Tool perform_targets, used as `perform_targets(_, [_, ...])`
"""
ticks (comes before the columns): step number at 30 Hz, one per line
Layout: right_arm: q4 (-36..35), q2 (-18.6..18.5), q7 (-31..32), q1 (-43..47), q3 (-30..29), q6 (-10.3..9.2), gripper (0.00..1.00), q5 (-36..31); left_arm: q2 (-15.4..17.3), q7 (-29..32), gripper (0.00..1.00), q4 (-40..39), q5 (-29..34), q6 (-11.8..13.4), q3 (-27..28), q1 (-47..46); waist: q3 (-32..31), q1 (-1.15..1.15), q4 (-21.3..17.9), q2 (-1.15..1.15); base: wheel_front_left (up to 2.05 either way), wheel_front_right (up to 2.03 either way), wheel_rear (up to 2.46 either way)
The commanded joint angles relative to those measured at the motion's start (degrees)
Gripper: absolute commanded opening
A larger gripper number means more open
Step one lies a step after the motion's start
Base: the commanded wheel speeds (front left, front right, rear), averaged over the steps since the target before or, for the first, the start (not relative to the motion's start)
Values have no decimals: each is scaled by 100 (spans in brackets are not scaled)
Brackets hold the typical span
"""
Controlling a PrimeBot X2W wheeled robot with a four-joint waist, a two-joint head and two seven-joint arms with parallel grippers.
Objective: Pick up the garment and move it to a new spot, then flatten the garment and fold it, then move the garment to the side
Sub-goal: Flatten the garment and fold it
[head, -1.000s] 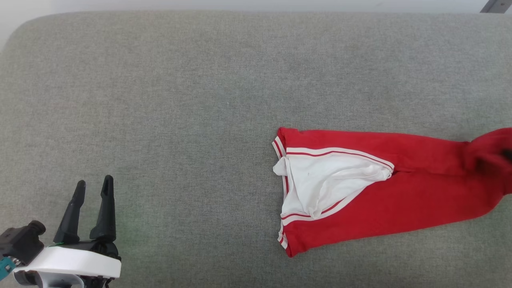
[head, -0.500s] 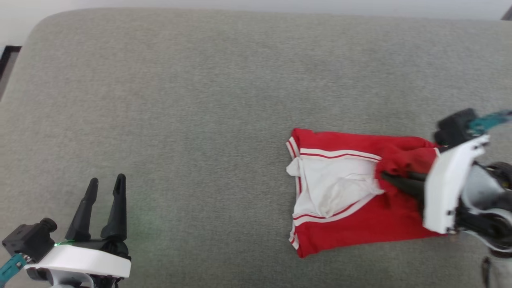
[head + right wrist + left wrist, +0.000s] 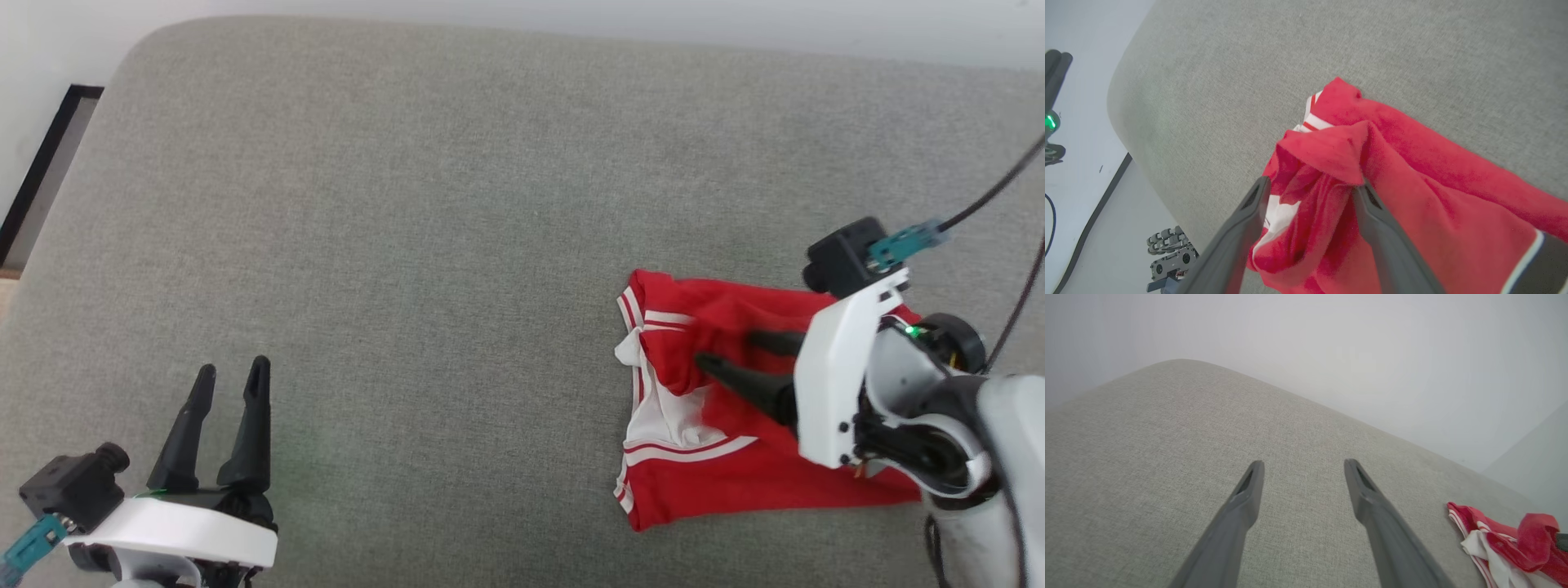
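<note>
Right of the grey upholstered cushion's (image 3: 408, 204) middle, the right gripper (image 3: 726, 348) stands open astride a fold of the red white-trimmed jersey (image 3: 735, 482), seemingly laying it over; the left gripper (image 3: 233, 367) hangs open.

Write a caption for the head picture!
Open right gripper over a bunched red-and-white jersey on a grey fabric cushion; left gripper open.

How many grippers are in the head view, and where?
2. The left gripper is at lower left, above the bare cushion; the right gripper is at right, above the garment.
</note>
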Motion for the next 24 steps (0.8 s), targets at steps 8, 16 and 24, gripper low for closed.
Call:
perform_targets(8, [-411, -252, -171, 155, -448, -2, 100, 131, 75, -35, 100, -11, -53, -14, 111, 235, -230, 0, -211, 0, 0, 0, 0])
perform_targets(16, [-661, -341, -820, 558, -1009, -2, 100, 81, 132, -35, 100, -44, 99, -14, 234, 383, -458, 0, -509, 0, 0, 0, 0])
perform_targets(24, [-458, -285, -2538, 1229, -1308, -1, 100, -283, 98, -35, 100, -30, 369, -14, 474, 654, -799, 0, -823, 0, 0, 0, 0])
